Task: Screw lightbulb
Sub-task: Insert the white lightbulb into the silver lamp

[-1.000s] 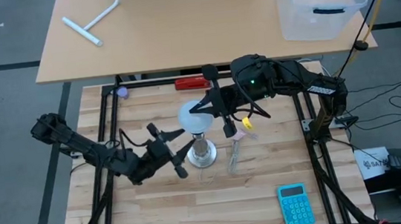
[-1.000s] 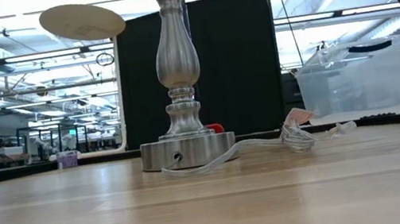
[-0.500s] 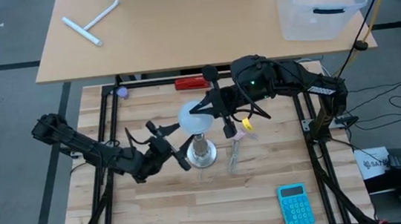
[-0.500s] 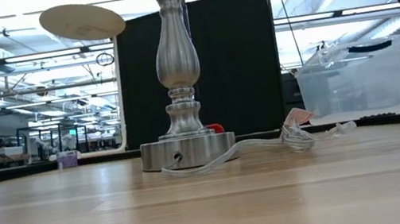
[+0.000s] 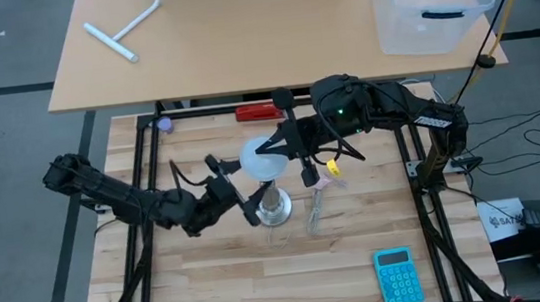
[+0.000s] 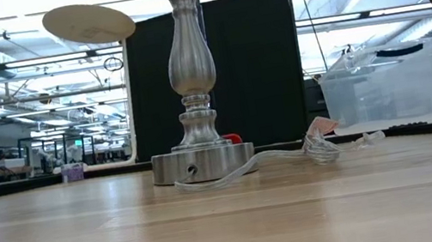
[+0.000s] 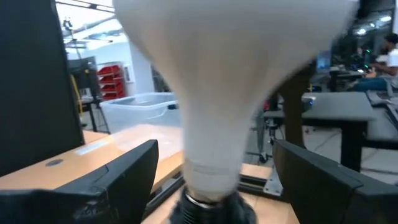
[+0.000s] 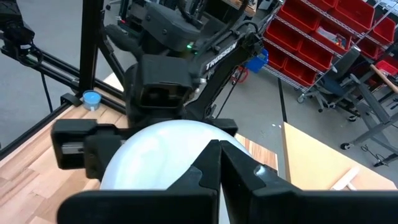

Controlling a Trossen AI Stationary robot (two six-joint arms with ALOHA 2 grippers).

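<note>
White lightbulb, teal calculator

A wooden table carries a lamp stand at its centre, its clear cord at three o'clock, a blue calculator at five, a red tool at twelve.

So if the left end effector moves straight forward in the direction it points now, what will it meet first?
Most likely the lightbulb: its narrow neck stands right ahead, centred between the open fingers of the left end effector. How much gap remains is hard to judge.
</note>
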